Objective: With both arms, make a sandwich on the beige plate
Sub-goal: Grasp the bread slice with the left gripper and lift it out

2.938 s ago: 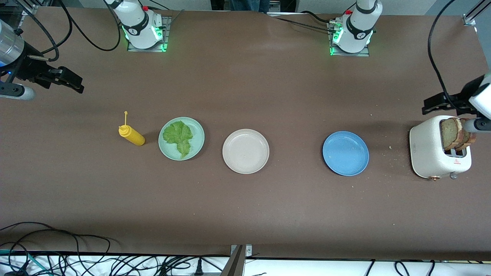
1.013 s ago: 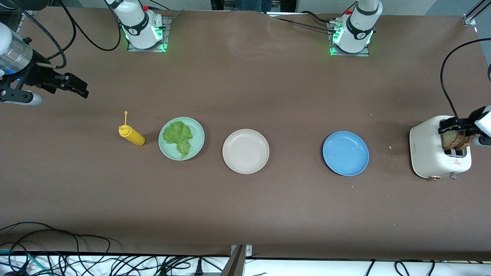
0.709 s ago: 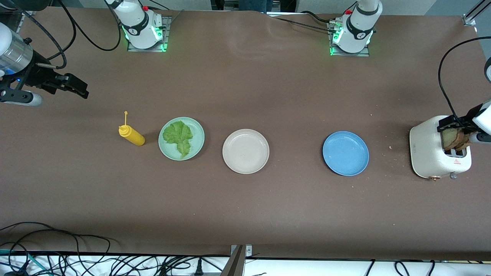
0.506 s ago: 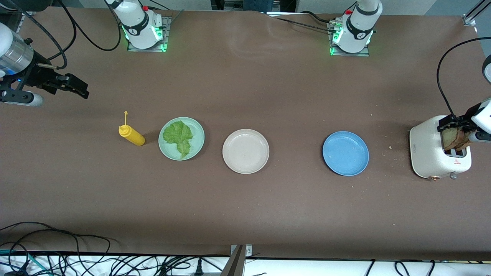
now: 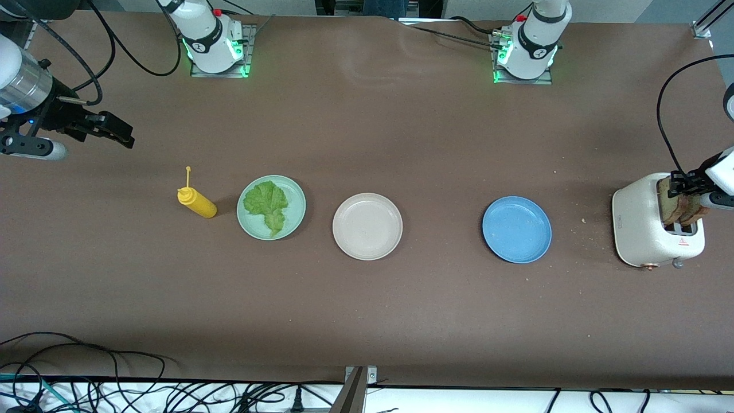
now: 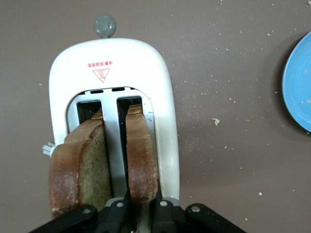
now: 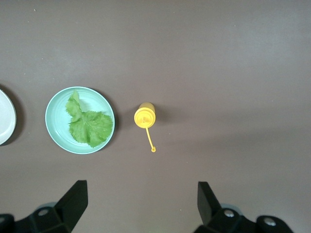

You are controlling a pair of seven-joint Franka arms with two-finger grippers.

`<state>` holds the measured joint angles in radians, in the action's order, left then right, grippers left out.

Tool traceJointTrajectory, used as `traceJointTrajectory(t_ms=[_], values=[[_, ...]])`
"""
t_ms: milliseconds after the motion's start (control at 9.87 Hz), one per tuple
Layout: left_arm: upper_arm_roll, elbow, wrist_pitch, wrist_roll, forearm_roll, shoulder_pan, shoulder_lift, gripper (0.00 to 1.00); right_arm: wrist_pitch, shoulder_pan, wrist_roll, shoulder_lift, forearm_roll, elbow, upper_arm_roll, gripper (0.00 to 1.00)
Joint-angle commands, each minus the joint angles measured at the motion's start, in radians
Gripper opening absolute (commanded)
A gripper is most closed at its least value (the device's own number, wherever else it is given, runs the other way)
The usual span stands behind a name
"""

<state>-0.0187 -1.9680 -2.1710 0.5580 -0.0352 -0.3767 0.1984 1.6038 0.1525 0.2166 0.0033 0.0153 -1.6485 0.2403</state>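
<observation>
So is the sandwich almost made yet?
Not yet. The beige plate is bare. The left gripper is shut on one bread slice in the toaster. The right gripper waits open above the table; the lettuce lies on the green plate.

Lettuce leaf (image 5: 266,205) on its plate (image 5: 293,198) beside the sauce bottle (image 5: 197,202), two bread slices (image 6: 82,170) in the toaster (image 5: 639,223)
</observation>
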Motion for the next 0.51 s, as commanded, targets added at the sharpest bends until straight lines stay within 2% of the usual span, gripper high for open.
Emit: traceJointTrajectory(t_ms=[0, 203, 405], values=[[0.009, 0.030, 0.005, 0.049, -0.020, -0.007, -0.025, 0.00, 0.015, 0.006, -0.019, -0.023, -0.003, -0.027, 0.000, 1.00], [0.011, 0.128, 0.092, 0.069, -0.018, 0.001, -0.023, 0.00, 0.016, 0.006, -0.019, -0.022, -0.003, -0.027, -0.001, 1.00], [0.014, 0.275, 0.274, 0.069, -0.006, 0.036, -0.002, 0.00, 0.016, 0.006, -0.019, -0.022, -0.003, -0.028, -0.001, 1.00]])
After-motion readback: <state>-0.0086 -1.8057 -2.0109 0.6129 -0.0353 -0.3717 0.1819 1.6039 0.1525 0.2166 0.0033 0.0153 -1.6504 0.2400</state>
